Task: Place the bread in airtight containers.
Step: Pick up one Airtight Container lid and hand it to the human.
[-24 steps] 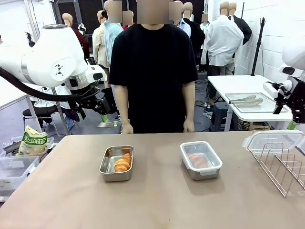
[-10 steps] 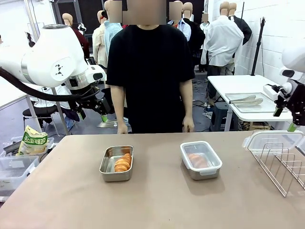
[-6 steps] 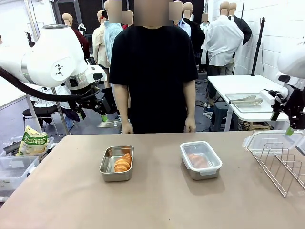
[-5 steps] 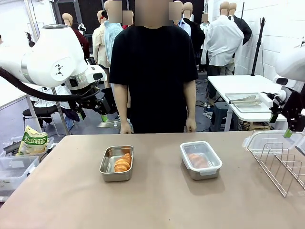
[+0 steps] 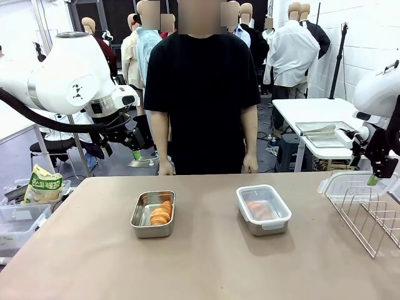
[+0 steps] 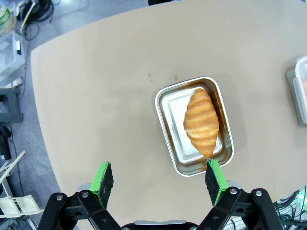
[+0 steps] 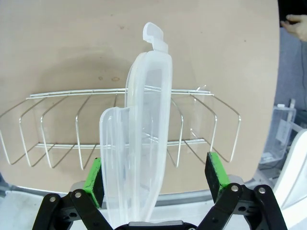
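Right pincer (image 7: 156,179) hangs open astride the clear lid (image 7: 139,143) standing in the wire rack (image 7: 57,124); close squarely on its edge, lift straight, then carry to the uncovered tin (image 5: 153,214) holding bread (image 5: 161,213)

You have a wire rack (image 5: 369,219) at the table's (image 5: 206,269) right edge, a green-and-yellow snack bag (image 5: 42,184) just off its far left corner, and a person (image 5: 201,100) standing behind the far edge.

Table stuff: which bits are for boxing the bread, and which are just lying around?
For the job: open tin holding a roll; lidded tin with bread inside; spare clear lid standing in the wire rack.
Lying about: snack bag; side-table tray with tongs.
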Controlling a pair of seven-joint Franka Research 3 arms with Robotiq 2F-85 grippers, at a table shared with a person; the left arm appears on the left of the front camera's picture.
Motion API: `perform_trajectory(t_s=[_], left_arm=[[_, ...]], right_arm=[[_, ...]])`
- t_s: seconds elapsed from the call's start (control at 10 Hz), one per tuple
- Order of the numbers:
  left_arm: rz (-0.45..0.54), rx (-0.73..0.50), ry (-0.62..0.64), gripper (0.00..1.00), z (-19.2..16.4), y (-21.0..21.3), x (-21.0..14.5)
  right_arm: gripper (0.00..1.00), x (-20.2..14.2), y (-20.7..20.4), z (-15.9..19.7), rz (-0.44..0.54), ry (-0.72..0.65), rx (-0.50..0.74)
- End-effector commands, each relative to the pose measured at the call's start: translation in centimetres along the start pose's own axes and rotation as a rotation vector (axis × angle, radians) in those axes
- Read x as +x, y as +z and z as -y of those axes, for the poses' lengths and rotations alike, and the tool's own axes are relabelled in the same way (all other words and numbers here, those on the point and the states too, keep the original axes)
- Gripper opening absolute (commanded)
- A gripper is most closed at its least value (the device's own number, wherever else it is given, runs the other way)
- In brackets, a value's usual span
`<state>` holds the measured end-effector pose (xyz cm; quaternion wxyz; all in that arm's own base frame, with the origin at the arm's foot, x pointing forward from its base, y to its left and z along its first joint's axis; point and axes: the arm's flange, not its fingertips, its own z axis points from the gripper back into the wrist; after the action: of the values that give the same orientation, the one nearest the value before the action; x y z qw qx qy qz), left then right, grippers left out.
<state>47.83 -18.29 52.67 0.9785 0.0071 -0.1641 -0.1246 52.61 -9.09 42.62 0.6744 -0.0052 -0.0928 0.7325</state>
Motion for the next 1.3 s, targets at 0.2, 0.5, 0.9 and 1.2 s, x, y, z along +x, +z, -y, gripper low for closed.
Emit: perform_trajectory(t_s=[0.2, 0.5, 0.9, 1.2], left_arm=[[0.000, 0.002, 0.001, 1.00, -0.18, 0.14, -0.05], [0.000, 0.002, 0.001, 1.00, -0.18, 0.14, -0.05], [0.000, 0.002, 0.001, 1.00, -0.18, 0.14, -0.05], [0.000, 0.002, 0.001, 1.00, -0.18, 0.14, -0.05]], right_arm=[[1.00, -0.47, -1.71, 1.23, 0.001, -0.016, 0.046], [0.57, -0.44, -1.91, 1.35, -0.005, -0.014, 0.059], [0.00, -0.40, -1.74, 1.18, -0.012, -0.020, 0.072], [0.00, -0.39, -1.45, 1.00, -0.004, -0.041, 0.062]])
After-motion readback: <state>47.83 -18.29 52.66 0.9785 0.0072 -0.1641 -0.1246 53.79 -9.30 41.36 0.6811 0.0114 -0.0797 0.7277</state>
